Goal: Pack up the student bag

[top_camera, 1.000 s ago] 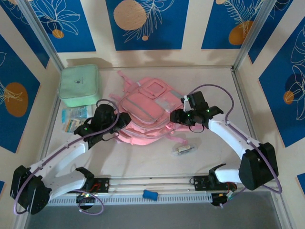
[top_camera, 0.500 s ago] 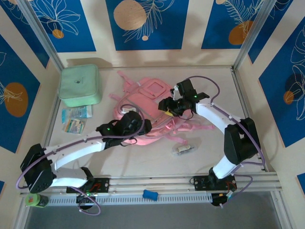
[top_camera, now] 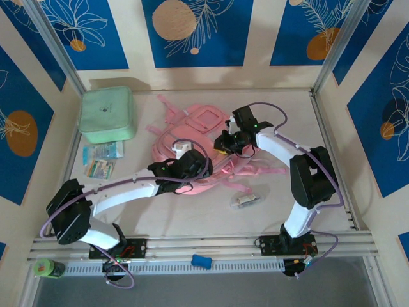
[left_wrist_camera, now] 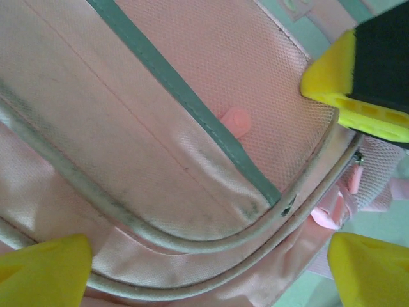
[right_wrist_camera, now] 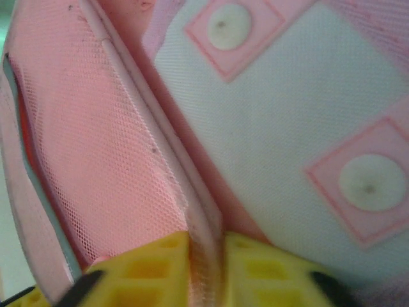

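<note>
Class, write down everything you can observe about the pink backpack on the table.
The student bag is soft pink mesh-like fabric with pale grey-white panels, grey piping and loose pink straps. It lies crumpled on the table. The right pincer is shut on a raised seam; the open left pincer hangs close over its front.

Overhead overview, two wrist close-ups of backpack (top_camera: 203,119)

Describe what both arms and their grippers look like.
The left arm and right arm match: white rounded links, bulky black joint housings, a green light near each wrist. A thin purple cable loops along each. The left gripper and right gripper are black with yellow fingers.
</note>
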You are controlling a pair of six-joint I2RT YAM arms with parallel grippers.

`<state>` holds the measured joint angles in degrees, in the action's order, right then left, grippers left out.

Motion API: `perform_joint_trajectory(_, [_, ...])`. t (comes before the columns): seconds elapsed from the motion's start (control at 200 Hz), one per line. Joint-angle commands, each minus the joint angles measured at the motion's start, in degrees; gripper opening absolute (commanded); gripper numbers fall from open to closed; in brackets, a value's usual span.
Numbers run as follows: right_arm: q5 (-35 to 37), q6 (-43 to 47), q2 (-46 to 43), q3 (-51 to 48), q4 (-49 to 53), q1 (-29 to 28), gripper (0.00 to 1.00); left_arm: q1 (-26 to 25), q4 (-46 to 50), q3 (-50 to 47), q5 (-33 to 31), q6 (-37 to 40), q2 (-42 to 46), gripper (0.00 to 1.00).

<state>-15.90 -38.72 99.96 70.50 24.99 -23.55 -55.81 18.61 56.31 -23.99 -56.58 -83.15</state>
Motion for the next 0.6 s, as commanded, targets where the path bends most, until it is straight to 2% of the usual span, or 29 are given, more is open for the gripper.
perform_joint_trajectory(0.0, [-3.19, -0.58, -0.86, -0.71, -2.06, -0.29, 0.01, 2.45, -2.11, 1.0, -1.39, 2.01, -2.19, 0.96])
perform_joint_trajectory(0.085, [-5.34, -2.72, -2.22, -2.47, -4.64, -0.7, 0.0, 5.03, -3.99, 1.25, 0.03, 4.16, -3.28, 0.96])
perform_joint_trajectory(0.145, [-5.96, -4.53, -3.14, -3.14, -5.69, -1.45, 0.0, 7.12, -7.73, 1.6, 2.32, 9.15, -3.9, 0.96])
perform_joint_trajectory(0.265, [-6.1, -9.88, -5.08, -5.33, -10.63, -3.49, 0.0, 11.8, -7.55, 4.24, 5.36, 13.97, -4.38, 0.94])
perform_joint_trajectory(0.405, [-7.77, -15.4, -4.39, -5.23, -15.43, -3.78, 0.0, 13.63, -8.26, 3.96, 7.45, 19.35, -1.2, 0.94])
perform_joint_trajectory(0.465, [-7.33, -17.23, -4.42, -5.32, -16.87, -3.74, 0.0, 13.54, -5.11, 3.99, 7.1, 19.92, 0.47, 0.95])
perform_joint_trajectory(0.595, [-5.59, -20.64, -5.96, -5.72, -19.02, -3.96, 0.0, 11.36, 5.17, 4.33, 4.29, 14.88, 2.88, 1.0])
